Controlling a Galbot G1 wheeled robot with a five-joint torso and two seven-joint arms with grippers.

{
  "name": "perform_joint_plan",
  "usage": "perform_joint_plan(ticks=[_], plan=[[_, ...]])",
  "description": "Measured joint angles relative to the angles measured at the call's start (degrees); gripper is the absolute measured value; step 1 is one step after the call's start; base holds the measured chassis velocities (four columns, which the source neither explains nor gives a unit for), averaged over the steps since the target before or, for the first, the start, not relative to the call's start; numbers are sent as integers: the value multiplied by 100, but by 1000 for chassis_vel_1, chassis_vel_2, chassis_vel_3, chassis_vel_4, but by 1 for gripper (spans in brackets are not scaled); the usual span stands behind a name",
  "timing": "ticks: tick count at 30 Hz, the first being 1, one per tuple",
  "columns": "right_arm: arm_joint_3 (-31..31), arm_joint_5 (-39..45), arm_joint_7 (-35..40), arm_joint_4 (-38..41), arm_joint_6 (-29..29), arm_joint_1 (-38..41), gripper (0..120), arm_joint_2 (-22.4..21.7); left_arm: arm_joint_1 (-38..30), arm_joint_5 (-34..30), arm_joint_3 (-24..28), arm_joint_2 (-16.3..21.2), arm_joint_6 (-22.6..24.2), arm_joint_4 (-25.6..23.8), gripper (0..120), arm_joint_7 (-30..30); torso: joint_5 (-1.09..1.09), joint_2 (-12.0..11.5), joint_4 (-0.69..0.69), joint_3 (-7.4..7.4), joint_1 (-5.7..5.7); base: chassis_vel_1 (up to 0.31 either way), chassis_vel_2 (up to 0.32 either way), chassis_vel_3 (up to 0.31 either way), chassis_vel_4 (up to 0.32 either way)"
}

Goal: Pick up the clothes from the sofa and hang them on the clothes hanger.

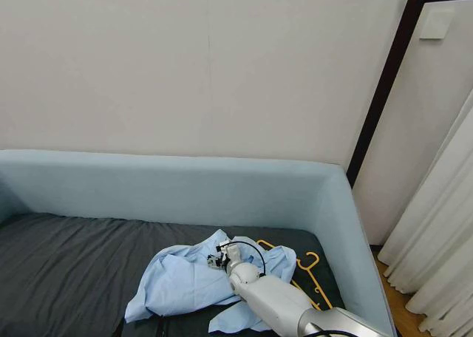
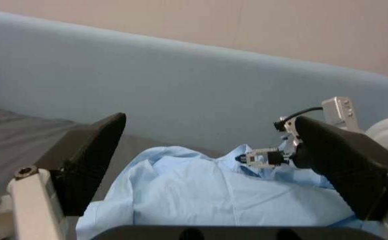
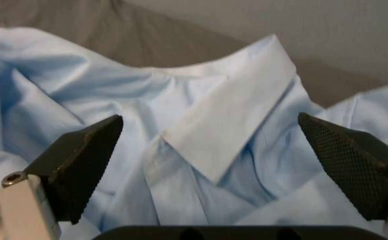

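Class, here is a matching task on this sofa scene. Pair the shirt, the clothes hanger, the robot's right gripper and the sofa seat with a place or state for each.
Column one:
1. crumpled light blue shirt
2. yellow wire clothes hanger
3. right gripper
4. dark grey fabric sofa seat

Column two:
A. open, poised over the collar
B. bears both shirt and hanger
C. lies heaped on the seat
D. pokes out from under the shirt's edge, near the sofa's right end

Pairs: 1-C, 2-D, 3-A, 4-B
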Motion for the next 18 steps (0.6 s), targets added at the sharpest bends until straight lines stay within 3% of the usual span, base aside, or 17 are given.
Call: perform_joint_plan(ticks=[9,18], plan=[[35,54,-91,-304,-44,-47,100,-9,65,-12,-16,-8,-30,-70,100,0,0,0,-2,0,0,0,0,0,0],[90,264,-679,-390,66,-155,100,-12,115,9,-27,-30,-58,-55,100,-1,0,0,0,0,0,0,0,0,0]])
